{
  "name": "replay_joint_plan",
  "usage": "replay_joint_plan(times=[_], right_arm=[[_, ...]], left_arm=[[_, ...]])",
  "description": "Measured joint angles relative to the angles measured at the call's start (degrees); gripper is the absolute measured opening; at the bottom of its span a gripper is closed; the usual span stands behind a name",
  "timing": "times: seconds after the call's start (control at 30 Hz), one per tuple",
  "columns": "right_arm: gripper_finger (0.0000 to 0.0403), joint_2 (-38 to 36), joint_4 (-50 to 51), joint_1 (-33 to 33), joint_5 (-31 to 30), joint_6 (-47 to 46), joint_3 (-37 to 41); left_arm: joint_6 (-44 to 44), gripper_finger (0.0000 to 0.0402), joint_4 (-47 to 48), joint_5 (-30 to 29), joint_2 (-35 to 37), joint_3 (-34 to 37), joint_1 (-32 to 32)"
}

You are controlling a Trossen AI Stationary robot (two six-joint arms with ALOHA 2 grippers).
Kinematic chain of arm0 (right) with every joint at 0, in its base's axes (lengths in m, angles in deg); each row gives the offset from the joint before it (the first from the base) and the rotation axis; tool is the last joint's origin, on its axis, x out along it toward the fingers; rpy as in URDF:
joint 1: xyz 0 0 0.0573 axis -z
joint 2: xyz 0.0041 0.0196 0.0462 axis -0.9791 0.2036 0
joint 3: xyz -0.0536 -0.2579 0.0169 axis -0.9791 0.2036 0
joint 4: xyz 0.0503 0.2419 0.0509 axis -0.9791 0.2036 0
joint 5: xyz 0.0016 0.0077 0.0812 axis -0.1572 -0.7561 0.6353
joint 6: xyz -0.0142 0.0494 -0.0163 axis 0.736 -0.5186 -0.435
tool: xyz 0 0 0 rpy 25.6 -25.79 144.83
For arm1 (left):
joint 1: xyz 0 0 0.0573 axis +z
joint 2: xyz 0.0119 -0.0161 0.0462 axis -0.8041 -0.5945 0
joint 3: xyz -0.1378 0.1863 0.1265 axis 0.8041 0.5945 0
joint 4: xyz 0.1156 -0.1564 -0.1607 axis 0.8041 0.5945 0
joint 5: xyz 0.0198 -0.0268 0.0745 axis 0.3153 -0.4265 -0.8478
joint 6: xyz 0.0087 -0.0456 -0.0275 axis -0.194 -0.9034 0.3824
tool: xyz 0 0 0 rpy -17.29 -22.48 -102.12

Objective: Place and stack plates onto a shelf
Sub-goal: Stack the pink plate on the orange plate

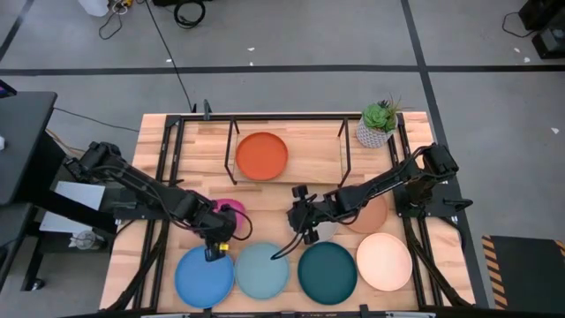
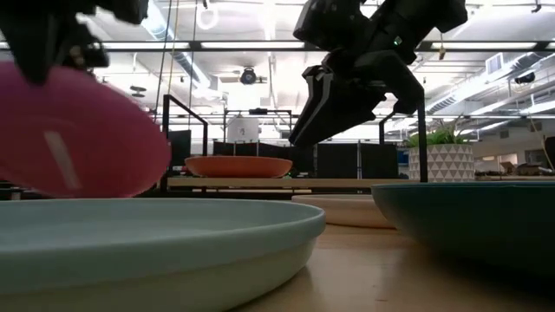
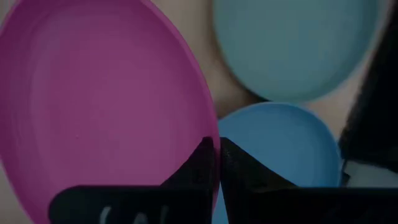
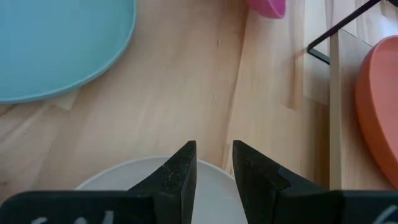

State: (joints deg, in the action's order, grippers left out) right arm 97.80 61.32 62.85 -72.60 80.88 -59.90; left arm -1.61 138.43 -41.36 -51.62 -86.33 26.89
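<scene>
My left gripper is shut on the magenta plate, which shows large in the left wrist view and raised at the left of the low view. My right gripper hangs open above the light grey plate, clear of it in the low view. The orange plate lies flat on the shelf. The blue, pale aqua, dark teal and cream-peach plates lie flat along the near edge. The terracotta plate lies partly under the right arm. My left gripper pinches the magenta plate's rim between its two fingers, one on each face of the rim. The plate is lifted clear of the table and tilted, beyond the far edge of the blue plate.
A potted plant stands at the far right corner beside the shelf. Black rails run along the tabletop's left and right sides. The shelf board has bare room to the right of the orange plate.
</scene>
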Motion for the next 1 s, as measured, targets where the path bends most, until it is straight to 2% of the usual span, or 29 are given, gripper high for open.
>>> replay_joint_plan(times=[0.07,0.17,0.4,0.63,0.77,1.0], right_arm=[[0.0110,0.00,0.32,0.02,-0.27,-0.64,0.00],[0.0110,0.00,1.34,0.00,-1.95,-1.65,0.00],[0.0110,-0.35,4.59,-0.87,-6.38,-4.02,0.00],[0.0110,-0.74,5.20,-3.31,-6.43,-8.02,0.00],[0.0110,-0.76,5.60,-4.78,-7.36,-11.44,0.00],[0.0110,-0.76,6.10,-7.35,-12.59,-13.72,0.00]], left_arm=[[2.64,0.0017,0.11,-0.92,0.00,-1.67,0.06],[8.35,0.0017,-0.16,-5.42,0.00,-4.12,0.04],[28.57,0.0017,-5.61,-17.99,0.02,-6.40,1.14],[41.74,0.0018,-14.28,-22.16,-0.43,-6.44,5.36],[44.67,0.0018,-16.56,-22.96,-1.74,-6.44,9.19],[47.58,0.0018,-13.67,-22.65,-6.70,-6.41,17.09]])
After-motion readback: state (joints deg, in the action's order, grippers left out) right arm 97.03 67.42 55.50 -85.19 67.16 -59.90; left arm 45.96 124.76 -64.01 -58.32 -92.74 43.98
